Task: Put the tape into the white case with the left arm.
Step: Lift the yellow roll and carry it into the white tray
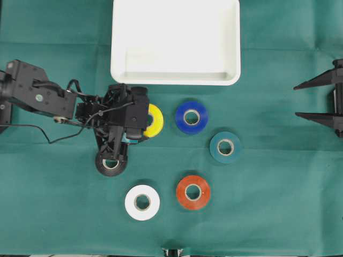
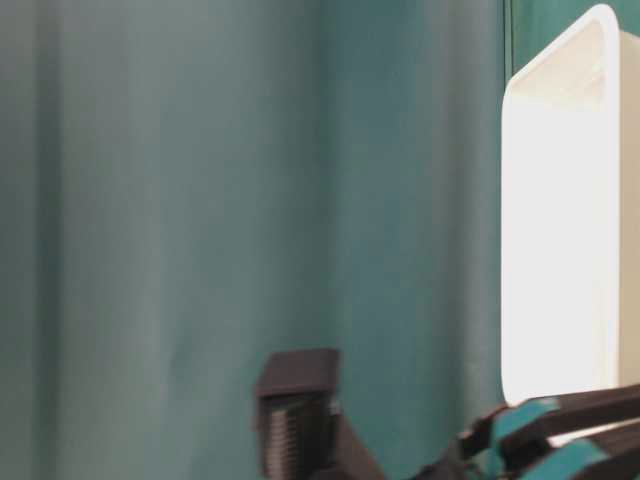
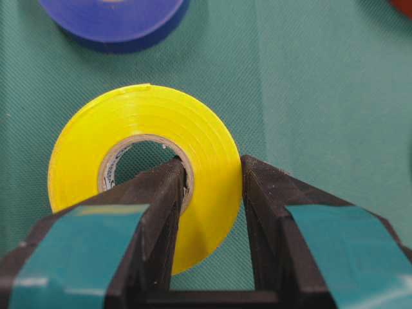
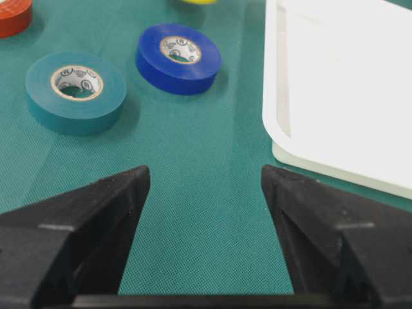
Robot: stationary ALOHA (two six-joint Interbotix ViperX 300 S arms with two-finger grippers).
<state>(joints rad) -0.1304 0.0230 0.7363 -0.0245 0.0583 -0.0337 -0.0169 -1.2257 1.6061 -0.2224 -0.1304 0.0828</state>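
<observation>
Across the green-covered desk [image 1: 278,214], the white case [image 1: 175,77] lies at the far edge and holds nothing. Just in front of its near-left corner the left arm [image 1: 37,93] reaches in from the left, its bulk and loose cables covering the left part of the yellow tape [image 1: 155,119]. The left tool [image 3: 212,193] is clamped on that roll's wall, one teal-banded finger inside the cardboard core and the other on the outer face. The right tool [image 4: 205,183] waits well right of the case with its plain black prongs spread wide, holding nothing. In front of the case's near rim sits the blue tape [image 1: 191,116], with the teal tape [image 1: 225,147] to its right and nearer the front. Farther from the case lie the orange tape [image 1: 193,192] and the white tape [image 1: 142,202]. The black tape [image 1: 111,164] is partly hidden under the left arm. The table-level view shows little beyond the case's rim and blurred teal-banded fingers.
</observation>
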